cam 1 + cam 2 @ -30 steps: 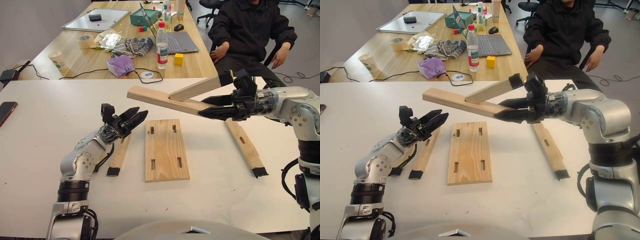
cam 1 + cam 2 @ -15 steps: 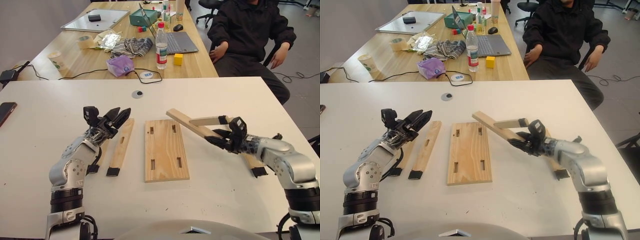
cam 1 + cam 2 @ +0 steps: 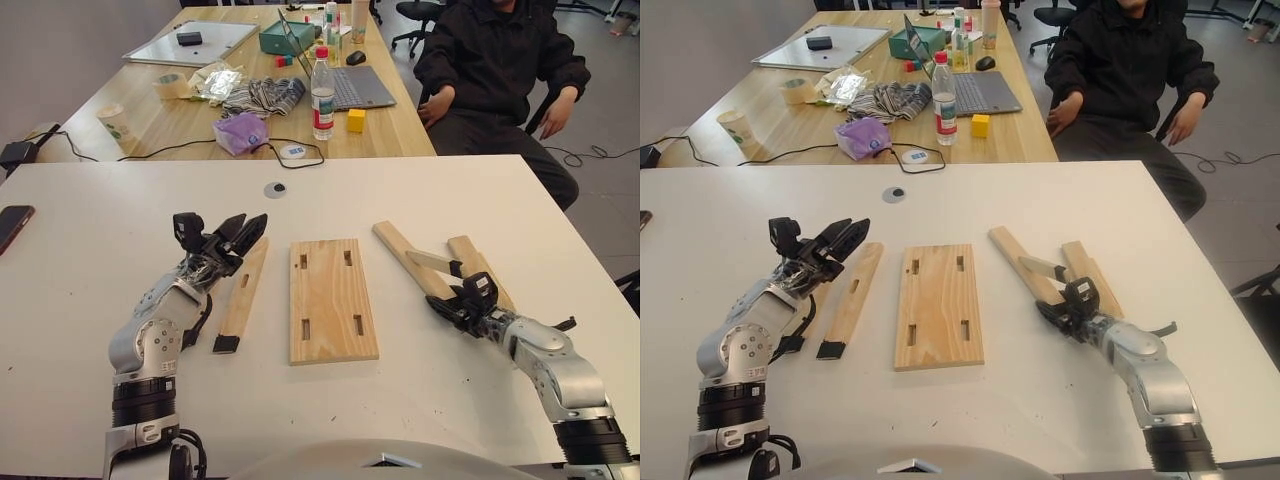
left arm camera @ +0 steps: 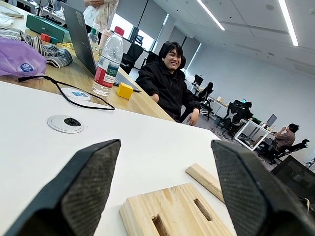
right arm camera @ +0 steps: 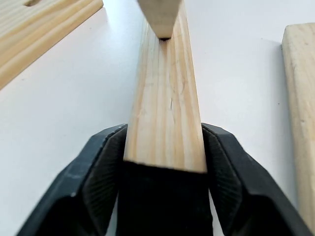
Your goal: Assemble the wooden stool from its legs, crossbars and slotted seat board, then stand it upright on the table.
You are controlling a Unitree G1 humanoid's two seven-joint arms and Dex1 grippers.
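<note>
Right end effector (image 3: 447,306) grips a crossbar-fitted leg (image 3: 405,256) lying on the worktop (image 3: 120,230) between the slotted seat board (image 3: 333,298) and a spare leg (image 3: 480,268). Left end effector (image 3: 250,224) hangs released over a third leg (image 3: 240,295).

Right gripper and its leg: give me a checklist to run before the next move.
1. Grip: ok. The right gripper is shut on the leg, with a finger on each side of its near end.
2. Leg supported: ok. It lies on the table, right of the seat board.
3. Crossbar joined: ok. It sticks out of the leg's side. How deep it sits: cannot tell.
4. Left gripper free: ok. It is open and empty, above the far end of the left-side leg.
5. Seat board ready: ok. It lies flat, four slots up, nothing on it.
</note>
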